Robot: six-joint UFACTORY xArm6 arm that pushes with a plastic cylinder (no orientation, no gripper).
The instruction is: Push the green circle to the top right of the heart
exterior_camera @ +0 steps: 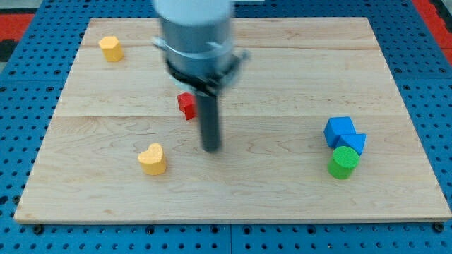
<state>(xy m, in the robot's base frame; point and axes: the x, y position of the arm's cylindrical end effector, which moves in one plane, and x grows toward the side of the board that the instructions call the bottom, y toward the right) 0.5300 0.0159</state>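
Observation:
The green circle (343, 162) sits at the view's lower right, touching a blue block (353, 143) just above it. The yellow heart (152, 159) lies at the view's lower left. My tip (210, 148) rests on the board between them, to the right of the heart and far left of the green circle, touching neither.
A second blue block (340, 129) sits against the first one. A red block (186, 105) lies just left of the rod, partly hidden by it. A yellow block (111, 49) sits at the view's top left. The wooden board (282, 204) lies on a blue pegboard.

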